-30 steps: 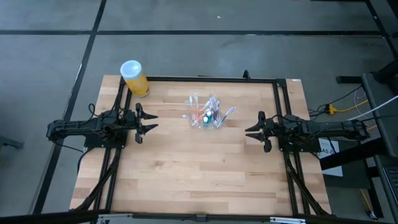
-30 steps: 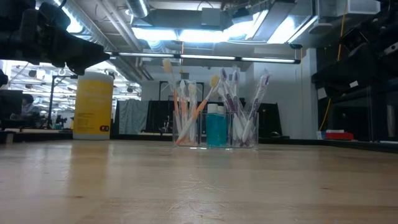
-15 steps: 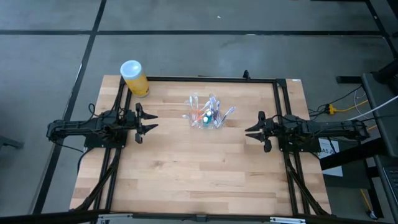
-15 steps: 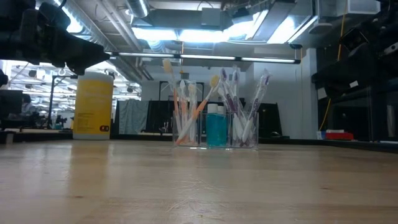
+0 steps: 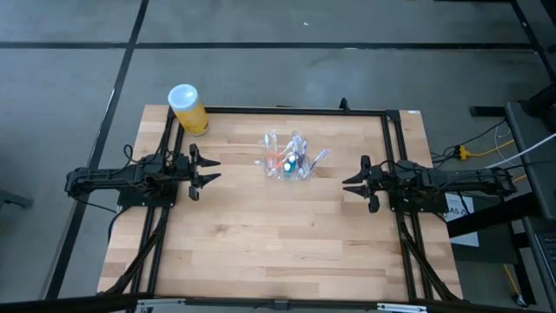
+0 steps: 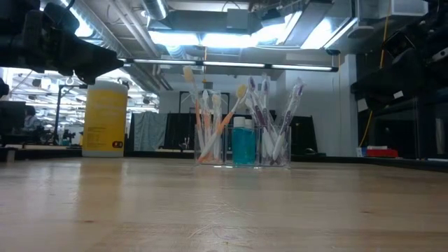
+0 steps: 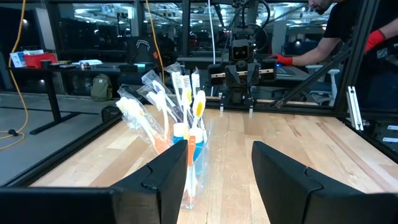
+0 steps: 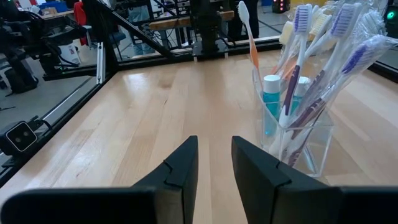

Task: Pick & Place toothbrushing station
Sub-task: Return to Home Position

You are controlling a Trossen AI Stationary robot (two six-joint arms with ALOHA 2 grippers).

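Note:
The toothbrushing station (image 5: 287,163), a clear plastic holder of joined cups, stands by its base on the wooden table toward the far middle. It holds several toothbrushes and two small blue bottles with white caps, and also shows in the low view (image 6: 241,143), the left wrist view (image 7: 186,155) and the right wrist view (image 8: 298,137). My left gripper (image 5: 208,169) is open at the table's left side, well apart from the station. My right gripper (image 5: 352,184) is open at the table's right side, also apart from it.
A yellow cylinder with a white lid (image 5: 187,109) stands at the table's far left corner. A black frame (image 5: 278,110) runs along the table's far edge and sides. A person stands beyond the table in the left wrist view (image 7: 348,37).

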